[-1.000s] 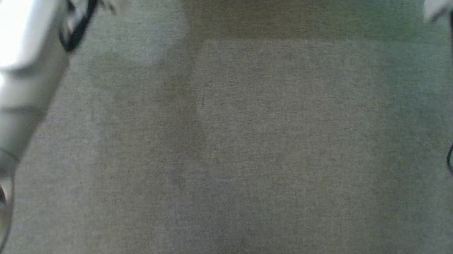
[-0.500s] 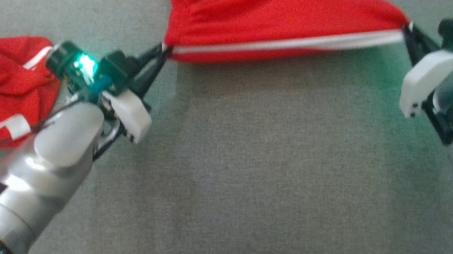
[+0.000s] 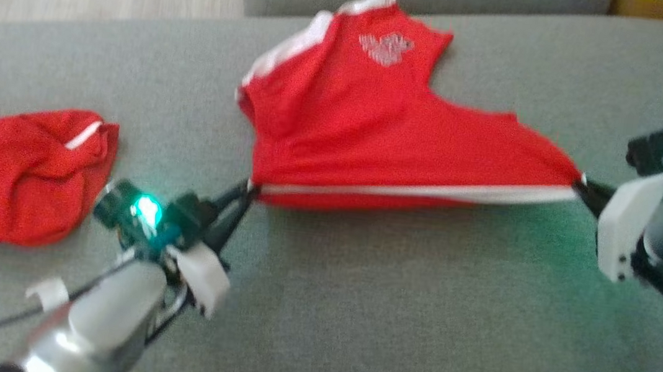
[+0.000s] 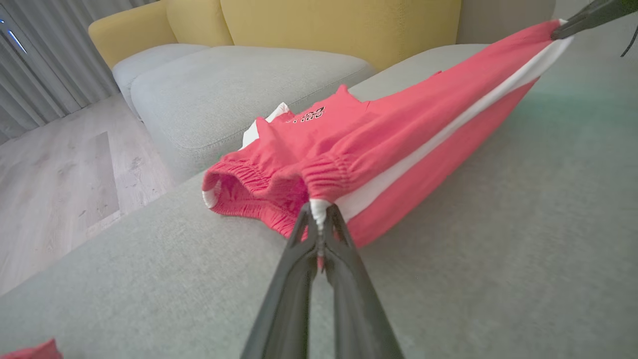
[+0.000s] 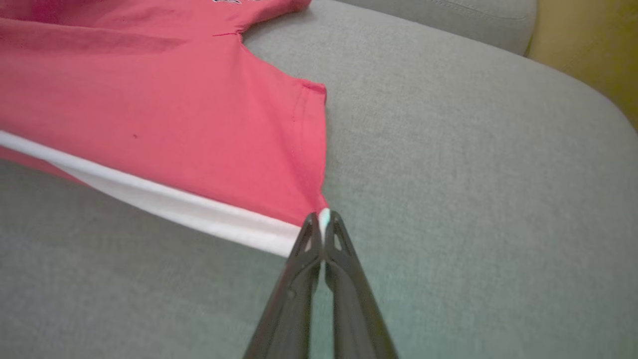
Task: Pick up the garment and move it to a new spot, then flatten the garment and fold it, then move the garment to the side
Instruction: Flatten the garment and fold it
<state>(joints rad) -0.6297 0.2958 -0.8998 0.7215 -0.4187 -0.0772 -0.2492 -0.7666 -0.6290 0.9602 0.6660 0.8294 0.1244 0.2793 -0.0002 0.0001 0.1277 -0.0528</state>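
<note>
While the head camera has swung up over the last second, both grips hold as before: the left hand (image 3: 246, 194) pinches the waistband corner of the red garment (image 3: 375, 128) and the right hand (image 3: 582, 189) pinches its hem corner. The striped edge runs taut between them, and the far side rests on the grey sofa cushion (image 3: 416, 320), so flattening looks under way. I count two hands and two garments; the crumpled second garment (image 3: 8, 174) lies apart, outside the left hand.

The crumpled red cloth (image 3: 14, 175) runs off the head view's left edge; the print (image 3: 386, 49) on the shorts (image 3: 375, 128) is too blurred to read.
</note>
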